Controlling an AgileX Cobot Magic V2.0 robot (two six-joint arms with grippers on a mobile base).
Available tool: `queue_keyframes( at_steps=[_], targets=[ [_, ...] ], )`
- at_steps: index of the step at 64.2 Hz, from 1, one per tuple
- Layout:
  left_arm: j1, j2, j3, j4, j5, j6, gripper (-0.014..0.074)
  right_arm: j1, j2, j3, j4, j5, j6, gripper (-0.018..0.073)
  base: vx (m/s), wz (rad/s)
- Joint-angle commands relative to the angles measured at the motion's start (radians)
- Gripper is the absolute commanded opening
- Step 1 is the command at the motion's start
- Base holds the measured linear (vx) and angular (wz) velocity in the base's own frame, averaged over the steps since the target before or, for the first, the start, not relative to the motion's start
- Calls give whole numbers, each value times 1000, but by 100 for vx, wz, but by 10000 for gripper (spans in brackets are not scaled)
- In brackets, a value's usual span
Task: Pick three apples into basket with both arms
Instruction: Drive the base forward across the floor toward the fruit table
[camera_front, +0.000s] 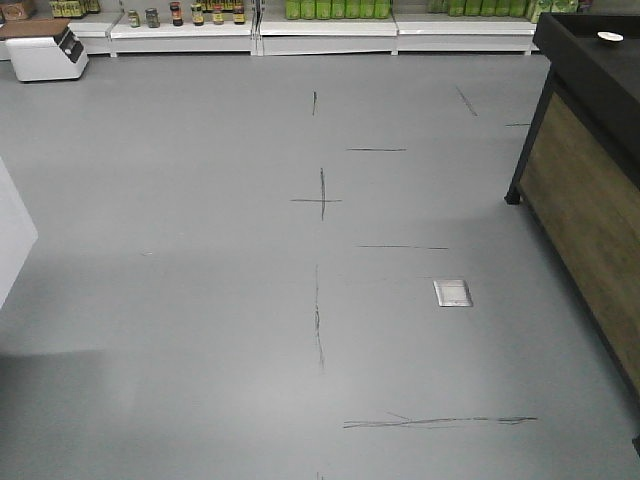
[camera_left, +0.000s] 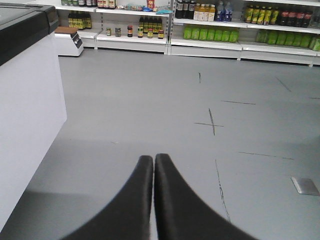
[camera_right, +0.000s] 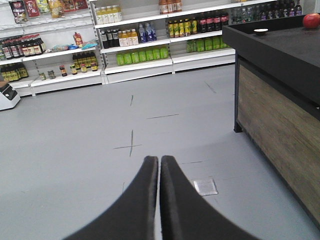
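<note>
The left tool (camera_left: 153, 161) has its two black fingers (camera_left: 135, 205) pressed together, empty, over the scuffed grey floor (camera_left: 150, 100). The right tool (camera_right: 159, 162) is likewise drawn together and holds nothing. Beyond it a metal plate (camera_right: 205, 186) is set in the floor near the foot of the black-topped, wood-sided desk (camera_right: 280, 55). One red apple (camera_right: 311, 20) sits at the desk's far right edge, round, its stem too small to tell. A white dish (camera_right: 260, 31) lies well apart from it. Stocked shelves (camera_right: 140, 55) line the back wall.
</note>
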Motion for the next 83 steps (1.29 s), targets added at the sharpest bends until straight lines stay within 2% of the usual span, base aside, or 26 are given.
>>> queue_keyframes(
  at_steps=[1,83],
  targets=[
    [2,-14,23,-8,-72,-9,-6,-5,-11,15,-10,-75,-5,-1,0,0],
    [2,-14,23,-8,-72,-9,-6,-5,-11,15,-10,-75,-5,-1,0,1]
  ],
)
